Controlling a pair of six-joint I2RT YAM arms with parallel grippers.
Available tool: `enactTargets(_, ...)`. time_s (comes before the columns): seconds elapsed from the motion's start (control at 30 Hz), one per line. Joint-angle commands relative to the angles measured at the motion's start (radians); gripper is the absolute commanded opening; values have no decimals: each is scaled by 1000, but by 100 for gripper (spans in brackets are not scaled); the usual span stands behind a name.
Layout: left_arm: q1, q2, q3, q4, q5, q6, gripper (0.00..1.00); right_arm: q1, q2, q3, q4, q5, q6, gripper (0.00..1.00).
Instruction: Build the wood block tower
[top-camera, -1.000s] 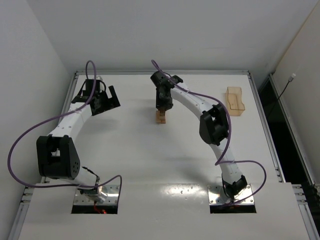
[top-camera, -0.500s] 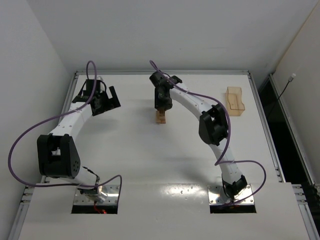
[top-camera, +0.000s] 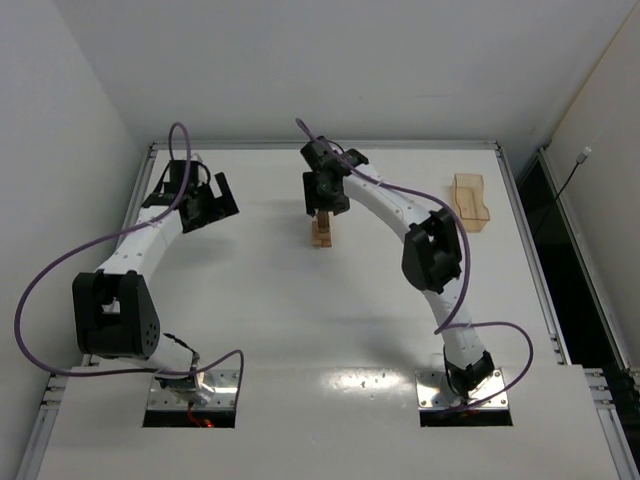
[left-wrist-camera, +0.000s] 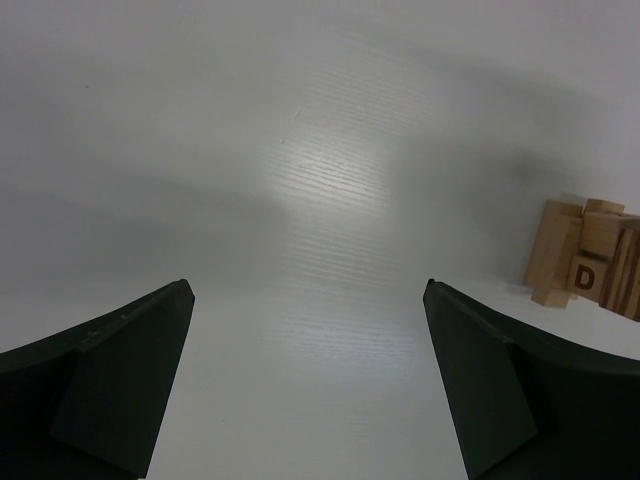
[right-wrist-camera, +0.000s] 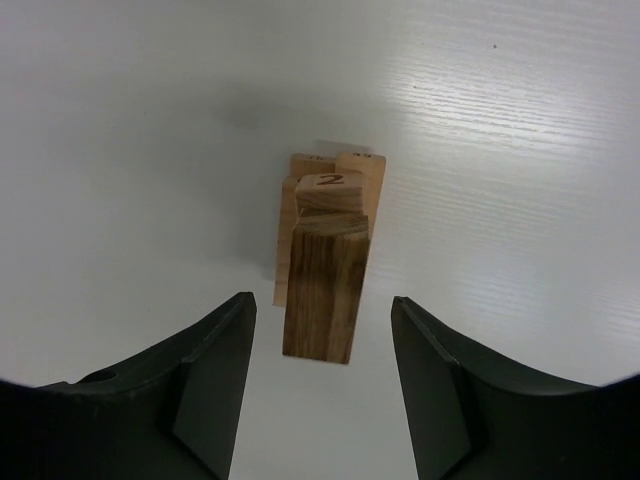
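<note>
Toward the far middle of the table (top-camera: 300, 330) stands the wood block tower (right-wrist-camera: 322, 270), a narrow stack of pale blocks with a darker-grained block (right-wrist-camera: 323, 310) on its near face and a small block marked "2" (right-wrist-camera: 331, 188) at the top. From the left wrist view we see the same stack at the right edge, where one block shows a "D" (left-wrist-camera: 584, 274).

The right gripper (top-camera: 322, 207) hangs directly over the tower. Its jaws are spread to either side of the stack, with a clear gap on each side, and they grip nothing. The left gripper (left-wrist-camera: 308, 290) is well apart to the left over bare table, jaws likewise wide and holding nothing. An amber tray (top-camera: 471, 202) sits near the right edge; we cannot tell what it holds.

We judge this to be the moment just after a block is placed. No loose blocks show on the table, so the tower may be near complete. The next move is to close the right jaws again, with care that neither finger tips the stack.
</note>
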Motion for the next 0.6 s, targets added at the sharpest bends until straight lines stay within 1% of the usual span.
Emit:
enactTargets(0.0,56,-97,-22,23,-40,-42,100,-45,-200,-24,61,-43,-102,54)
enactTargets(0.07,105,-130,-58,23,-40,-53,100,-54,-279,-108,84,-83,-174,54)
enactTargets(0.1,158,-147,-72,23,-40,-53,100,-66,-360,-143,126,-153,-217,54)
enactTargets(0.13,186,-179,-86,23,-40,-67,100,-75,-407,-236,156,-208,-321,54)
enactTargets(0.17,215,-191,-113,23,-40,-67,100,-94,-454,-298,195,-268,-371,54)
enactTargets(0.2,275,-203,-127,23,-22,-80,100,-106,-562,-447,310,-477,-435,54)
enactTargets(0.23,303,-213,-150,23,-10,-94,100,-129,-617,-525,372,-572,-528,54)
enactTargets(0.27,329,-225,-160,23,18,-94,100,-129,-664,-599,440,-662,-557,54)
enactTargets(0.3,381,-225,-160,23,33,-103,100,-129,-700,-709,539,-795,-593,54)
enactTargets(0.37,422,-234,-170,14,58,-104,100,-116,-721,-756,572,-870,-664,50)
enactTargets(0.4,458,-234,-170,0,58,-104,100,-115,-702,-756,563,-963,-696,49)
enactTargets(0.43,472,-234,-160,-9,58,-94,100,-100,-677,-734,524,-989,-718,47)
enactTargets(0.47,484,-234,-140,-21,58,-94,100,-91,-610,-716,505,-1055,-741,45)
enactTargets(0.5,496,-234,-131,-35,47,-94,100,-77,-573,-658,478,-1078,-765,43)
enactTargets(0.53,521,-234,-131,-58,47,-85,100,-68,-536,-623,412,-1094,-790,42)
enactTargets(0.57,533,-245,-118,-69,35,-85,100,-48,-501,-589,382,-1129,-840,40)
